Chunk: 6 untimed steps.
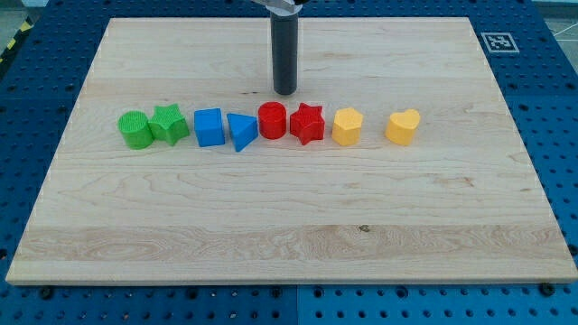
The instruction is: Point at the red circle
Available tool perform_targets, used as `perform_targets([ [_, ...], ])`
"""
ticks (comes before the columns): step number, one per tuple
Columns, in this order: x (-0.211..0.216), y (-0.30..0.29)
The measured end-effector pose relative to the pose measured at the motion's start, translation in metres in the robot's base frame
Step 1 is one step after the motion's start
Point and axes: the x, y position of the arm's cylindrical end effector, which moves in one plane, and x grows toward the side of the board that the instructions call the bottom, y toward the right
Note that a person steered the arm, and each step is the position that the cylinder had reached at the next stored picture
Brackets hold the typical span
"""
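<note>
The red circle (272,120) sits in the middle of a row of blocks across the wooden board (289,226). My tip (285,91) is just above it toward the view's top, slightly to its right, with a small gap between them. The row runs from the view's left: green circle (135,129), green star (168,124), blue cube (209,127), blue triangle (240,132), the red circle, red star (307,123), yellow hexagon (347,126), yellow heart (403,126).
The board lies on a blue perforated table (555,90). A black-and-white marker tag (498,41) sits beyond the board's top right corner.
</note>
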Motion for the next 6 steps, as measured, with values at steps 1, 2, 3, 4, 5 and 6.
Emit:
perform_targets([
  [1, -0.003, 0.000],
  [2, -0.005, 0.000],
  [3, -0.006, 0.000],
  [4, -0.007, 0.000],
  [5, 0.035, 0.001],
  [6, 0.036, 0.001],
])
